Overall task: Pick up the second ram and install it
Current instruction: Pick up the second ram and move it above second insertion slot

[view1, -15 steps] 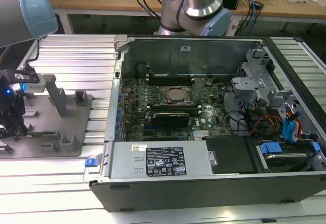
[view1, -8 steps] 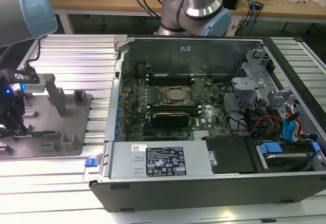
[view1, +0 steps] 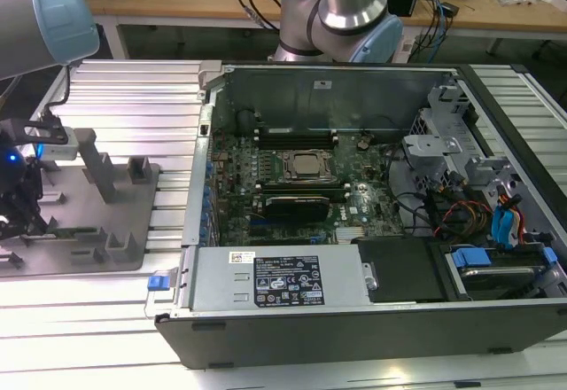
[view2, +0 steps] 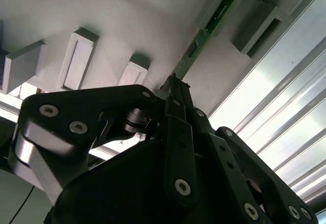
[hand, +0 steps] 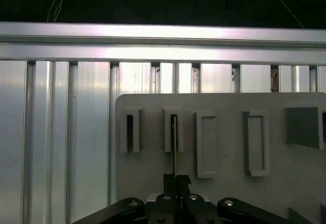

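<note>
The second ram [view2: 204, 33] is a thin green stick standing on edge, its far end in a slot of a grey holder block [view2: 228, 0]. In the first wrist view the ram [hand: 174, 142] shows edge-on, running from the slotted block [hand: 173, 130] back to my gripper [hand: 176, 181]. The black fingers [view2: 178, 112] are pressed together on the stick's near end, so my gripper [view2: 173, 87] is shut on it. In the exterior view my gripper [view1: 16, 217] hangs low over the grey holder plate [view1: 97, 253] at the exterior view's left, apart from the open computer case [view1: 266, 284].
Several upright grey blocks [view1: 96, 164] stand on the holder plate. Inside the case lie the CPU socket [view1: 306, 167], dark memory slots [view1: 297, 135] beside it and a black card [view1: 306, 204]. Ribbed aluminium table [view1: 115, 97] lies around. The arm's base [view1: 341, 18] rises behind the case.
</note>
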Controlling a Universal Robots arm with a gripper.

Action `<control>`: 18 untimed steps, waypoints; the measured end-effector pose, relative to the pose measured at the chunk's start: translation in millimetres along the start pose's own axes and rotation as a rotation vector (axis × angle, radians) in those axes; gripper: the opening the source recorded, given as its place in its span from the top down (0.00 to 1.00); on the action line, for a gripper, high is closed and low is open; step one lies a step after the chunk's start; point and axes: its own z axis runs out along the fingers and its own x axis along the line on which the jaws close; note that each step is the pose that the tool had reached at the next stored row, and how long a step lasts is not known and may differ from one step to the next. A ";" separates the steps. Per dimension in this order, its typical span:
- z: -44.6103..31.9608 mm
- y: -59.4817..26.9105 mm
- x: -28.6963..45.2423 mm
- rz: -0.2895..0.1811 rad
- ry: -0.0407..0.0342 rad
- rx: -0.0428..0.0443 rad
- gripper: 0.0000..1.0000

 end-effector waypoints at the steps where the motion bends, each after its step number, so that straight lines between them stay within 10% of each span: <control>1: 0.0 0.0 0.0 0.000 0.0000 0.0001 0.91; 8: -1.5 0.1 0.0 0.000 0.0004 -0.0005 0.91; 18: -22.9 1.0 -1.1 0.000 0.0000 0.0000 0.91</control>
